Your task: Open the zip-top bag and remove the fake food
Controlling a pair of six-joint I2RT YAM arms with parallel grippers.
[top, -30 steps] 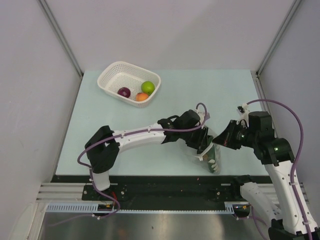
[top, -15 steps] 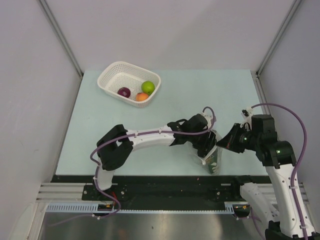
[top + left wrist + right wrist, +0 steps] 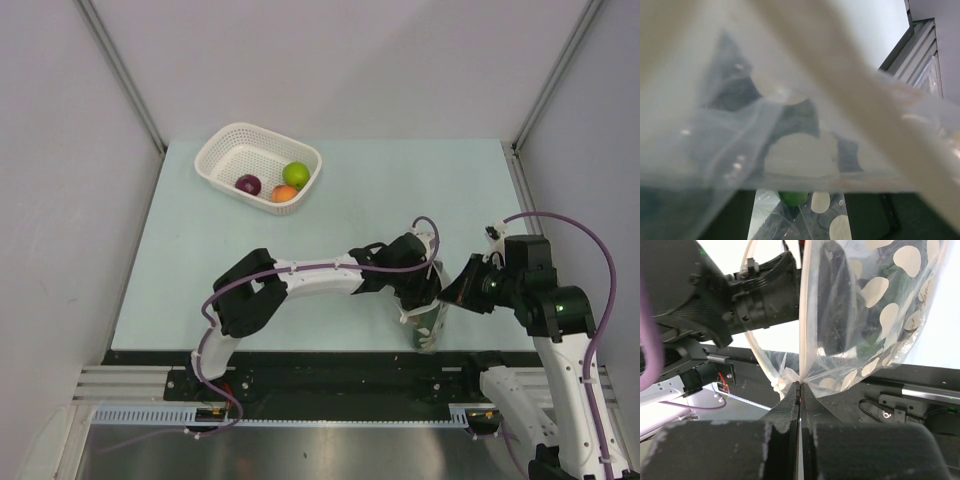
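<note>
The zip-top bag (image 3: 430,326), clear with a dark panel of white dots, hangs near the table's front edge. My right gripper (image 3: 453,292) is shut on its rim, the jaws pinching the plastic (image 3: 799,385), and the bag (image 3: 875,315) hangs in front of them. My left gripper (image 3: 419,291) reaches into the bag's mouth. In the left wrist view the plastic (image 3: 790,150) covers the lens; the fingers (image 3: 730,215) stand apart, with a green toy piece (image 3: 792,196) beyond them, not gripped. A purple onion (image 3: 248,185), a lime-green ball (image 3: 295,175) and an orange fruit (image 3: 284,194) lie in the basket.
The white perforated basket (image 3: 225,150) stands at the back left of the pale table (image 3: 400,190). The black front rail (image 3: 330,385) lies just beneath the bag. The left arm (image 3: 310,272) stretches across the table's front half.
My left arm has reached further right and forward, its gripper going deeper into the bag. My right gripper has shifted slightly down and right, still holding the rim.
</note>
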